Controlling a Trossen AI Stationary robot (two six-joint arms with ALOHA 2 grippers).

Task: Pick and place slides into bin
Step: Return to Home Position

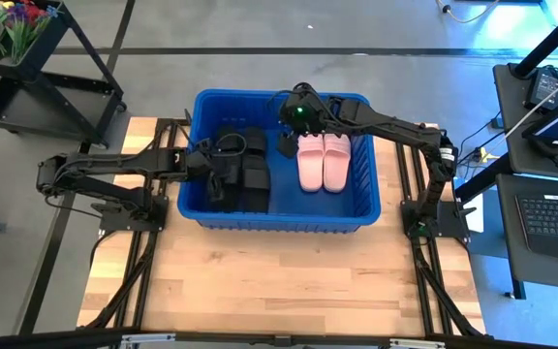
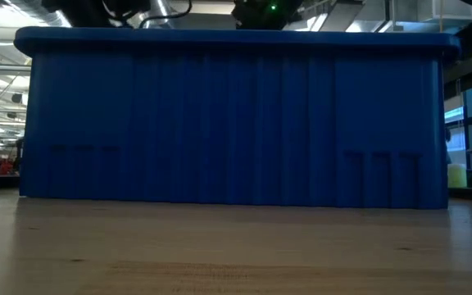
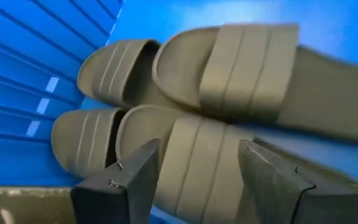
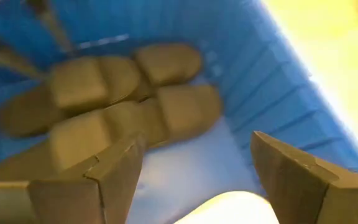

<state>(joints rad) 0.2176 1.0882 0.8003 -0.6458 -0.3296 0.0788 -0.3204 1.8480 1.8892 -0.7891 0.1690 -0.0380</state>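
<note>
The blue bin (image 1: pixel 279 221) stands mid-table and fills the low view (image 2: pixel 236 123). Two black pairs of slides (image 1: pixel 242 170) lie close together on its floor at the left. The pale pink pair (image 1: pixel 324 162) lies side by side at the right. My left gripper (image 1: pixel 211 163) is open just inside the bin's left wall. In the left wrist view its fingers (image 3: pixel 194 155) stand on either side of the nearest black slide (image 3: pixel 191 155); I cannot tell if they touch it. My right gripper (image 1: pixel 290 142) is open and empty over the bin's far part, beside the pink pair's far ends (image 4: pixel 222 211).
The bin's ribbed walls (image 3: pixel 23 74) rise close around both grippers. Bare wooden table (image 1: pixel 279 281) lies in front of the bin. A cart with flowers (image 1: pixel 27 58) stands off the far left corner. A desk with a laptop (image 1: pixel 550 213) stands to the right.
</note>
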